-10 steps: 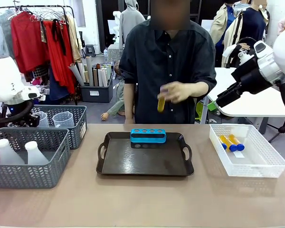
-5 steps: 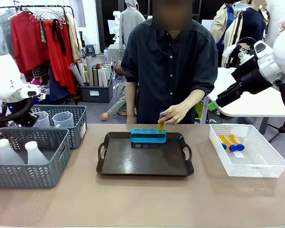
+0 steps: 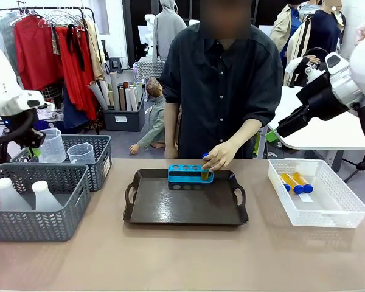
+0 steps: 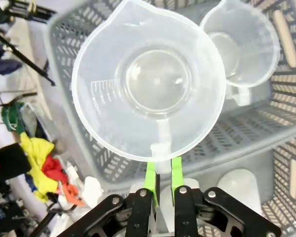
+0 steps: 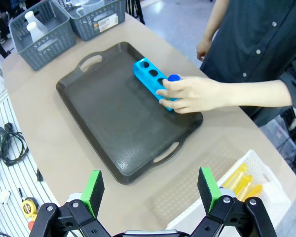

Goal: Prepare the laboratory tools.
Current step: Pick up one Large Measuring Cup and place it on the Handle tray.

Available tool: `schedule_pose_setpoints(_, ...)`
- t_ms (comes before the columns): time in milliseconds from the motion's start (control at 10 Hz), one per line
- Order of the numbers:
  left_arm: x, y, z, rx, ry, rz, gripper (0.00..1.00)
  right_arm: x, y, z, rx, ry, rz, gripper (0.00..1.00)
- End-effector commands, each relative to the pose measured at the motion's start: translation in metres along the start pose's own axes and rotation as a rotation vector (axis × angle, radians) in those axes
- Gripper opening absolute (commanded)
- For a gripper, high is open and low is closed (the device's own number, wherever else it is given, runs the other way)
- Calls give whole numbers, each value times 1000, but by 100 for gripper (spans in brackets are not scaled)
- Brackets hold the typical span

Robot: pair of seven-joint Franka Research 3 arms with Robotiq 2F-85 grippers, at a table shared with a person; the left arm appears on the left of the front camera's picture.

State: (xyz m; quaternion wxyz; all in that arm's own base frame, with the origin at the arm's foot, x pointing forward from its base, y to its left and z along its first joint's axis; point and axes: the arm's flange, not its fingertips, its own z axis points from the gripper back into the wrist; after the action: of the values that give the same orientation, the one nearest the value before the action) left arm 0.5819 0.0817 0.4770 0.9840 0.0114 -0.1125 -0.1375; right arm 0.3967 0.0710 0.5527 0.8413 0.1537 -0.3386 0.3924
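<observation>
The job looks to be at an early stage. The left end effector (image 4: 163,170) is clamped shut on the handle of the clear beaker (image 4: 148,84), which hangs just beyond its fingertips, partly lifted out of the grey mesh basket (image 4: 246,140). A second beaker (image 4: 241,44) stands in that basket, below and to one side. The lifted beaker has yet to reach the dark tray (image 3: 185,210), well off to this end effector's right. There the person's hand (image 3: 218,157) seats one blue-capped tube (image 3: 205,159) in the end hole of the blue rack (image 3: 185,174), whose other three holes are empty. At least two more tubes (image 3: 297,182) lie in the white basket (image 3: 328,213), and two white flasks (image 3: 45,196) sit in the nearer grey basket. The right end effector (image 5: 150,190) is empty, with its jaws spread wide. It is held high above the desk (image 5: 39,106), with the tray below and ahead of its fingertips.
</observation>
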Motion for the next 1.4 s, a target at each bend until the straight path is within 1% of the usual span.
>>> schedule_pose_setpoints(0, -4, -16, 50, -36, -45, -83, 0, 1, 0, 0, 19, -18, -4, 100)
schedule_pose_setpoints(100, -3, -28, 74, -28, -66, -131, 0, 1, 0, 0, 19, -18, -4, 100)
schedule_pose_setpoints(200, -2, -48, 105, -19, -102, -201, 0, 1, 0, 0, 19, -18, -4, 100)
schedule_pose_setpoints(400, 0, -87, 151, -40, -144, -317, 0, 1, 0, 0, 19, -18, -4, 100)
schedule_pose_setpoints(500, 3, -105, 169, -72, -157, -381, 0, 1, 0, 0, 19, -18, -4, 100)
schedule_pose_setpoints(700, 11, -154, 196, -132, -132, -526, 0, 1, 0, 0, 19, -18, -4, 100)
schedule_pose_setpoints(1000, 25, -217, 215, -130, -139, -748, 0, 1, 0, 0, 19, -18, -4, 100)
schedule_pose_setpoints(1200, 43, -258, 204, -165, -111, -910, 0, 1, 0, 0, 19, -18, -4, 100)
schedule_pose_setpoints(1300, 51, -274, 195, -196, -121, -955, 0, 1, 0, 0, 19, -18, -4, 100)
